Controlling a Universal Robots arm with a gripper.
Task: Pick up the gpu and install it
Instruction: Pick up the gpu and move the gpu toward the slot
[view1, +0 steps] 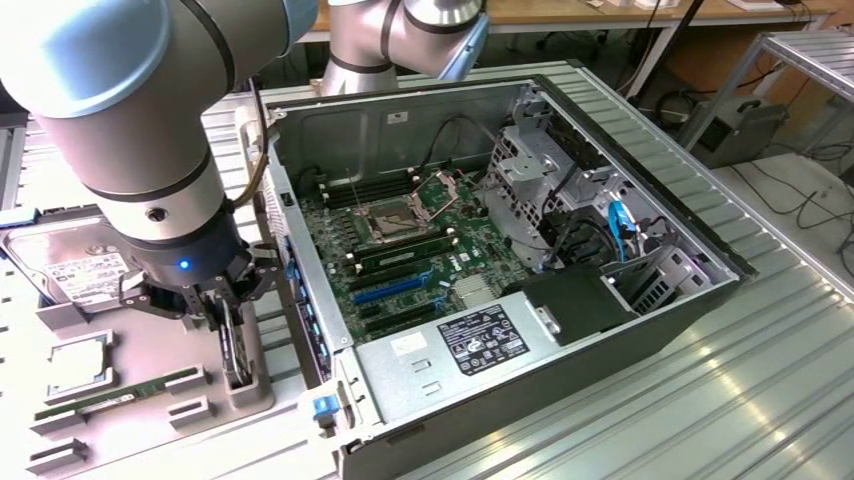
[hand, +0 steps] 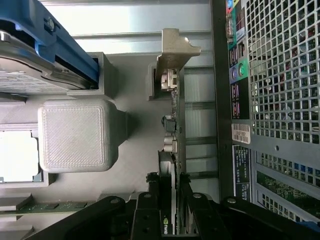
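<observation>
At the exterior view's far left, on the grey tray (view1: 147, 345): a hard drive (view1: 83, 268), lower down a CPU (view1: 78, 368) and a green RAM stick (view1: 114, 397). A little to the right, in the lower left of the frame: the gripper (view1: 224, 318) lowered over the gpu (view1: 238, 358), the card standing on edge in its holder slot, just beside the wall of the open computer case (view1: 694, 300).

In the wrist view: gripper (hand: 169, 184) clamped on the gpu (hand: 173, 145), one finger against each face, the silvery bracket (hand: 175, 50) free at the far end. Card seemingly not yet raised out of the slot.

Further right, inside the case: the motherboard (view1: 400, 250) with blue expansion slots (view1: 387, 285).

Possible trouble from here: a hold apparently away from the bracket end, so tilting or slipping of the card under its own weight. Also catching of the bracket on the holder or scraping on the case wall, both being so near.
</observation>
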